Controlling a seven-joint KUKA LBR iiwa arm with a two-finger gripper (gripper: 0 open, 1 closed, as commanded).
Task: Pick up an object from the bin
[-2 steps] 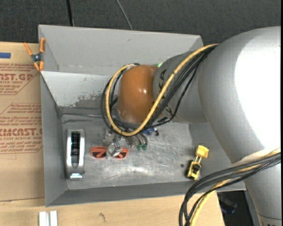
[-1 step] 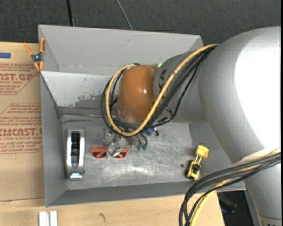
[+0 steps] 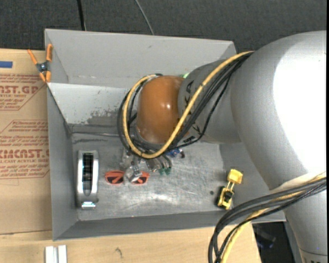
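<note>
- Target, as I read it: small flat red thing (image 3: pixel 115 177) on the bin (image 3: pixel 153 218) floor, left of centre, near the front wall. Two red lobes show, one on each side of the gripper tip. The middle is hidden.
- Long axis runs left-right in the view, roughly parallel to the front wall. It lies flat. Can't tell which end is the head, so no clear pointing direction.
- Gripper (image 3: pixel 134 171) is low over the red thing's middle, under the orange wrist cover (image 3: pixel 156 111). Open or closed: cannot tell. Contact isn't clear either.
- Progress: approach looks done. Red thing is on the floor, not lifted. Left to do: confirm grasp, lift clear of the bin.
- Neighbours: small green and blue bits (image 3: pixel 165 169) just right of the gripper. Long silver thing (image 3: pixel 87 179) stands apart on the left, lengthwise front-to-back. Yellow toy (image 3: pixel 228 190) is well apart on the right.
</note>
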